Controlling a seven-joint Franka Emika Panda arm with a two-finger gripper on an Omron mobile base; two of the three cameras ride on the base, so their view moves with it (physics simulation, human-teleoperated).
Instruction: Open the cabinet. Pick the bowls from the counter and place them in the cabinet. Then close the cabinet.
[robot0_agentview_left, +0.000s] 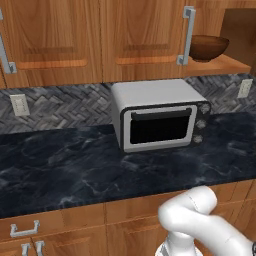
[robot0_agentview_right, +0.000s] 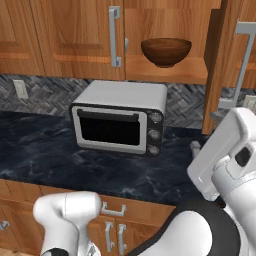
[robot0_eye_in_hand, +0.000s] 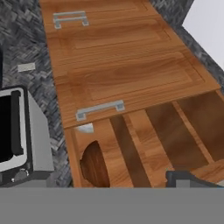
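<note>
Cabinet (robot0_agentview_right: 165, 70) above black counter (robot0_agentview_right: 40, 150)

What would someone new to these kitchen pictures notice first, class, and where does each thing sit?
A silver toaster oven stands on the black marble-look counter, against the herringbone backsplash. Above it, the reddish-brown cabinet has its right door swung open, and a dark brown wooden bowl rests on the shelf inside. The robot's white arm rises at the right of the right base view.

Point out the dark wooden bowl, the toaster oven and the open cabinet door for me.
dark wooden bowl (robot0_agentview_right: 166, 51), right base view, on its outer side wall.
toaster oven (robot0_agentview_left: 159, 126), left base view, on its dark glass door.
open cabinet door (robot0_agentview_right: 216, 65), right base view, on its wooden face.
</note>
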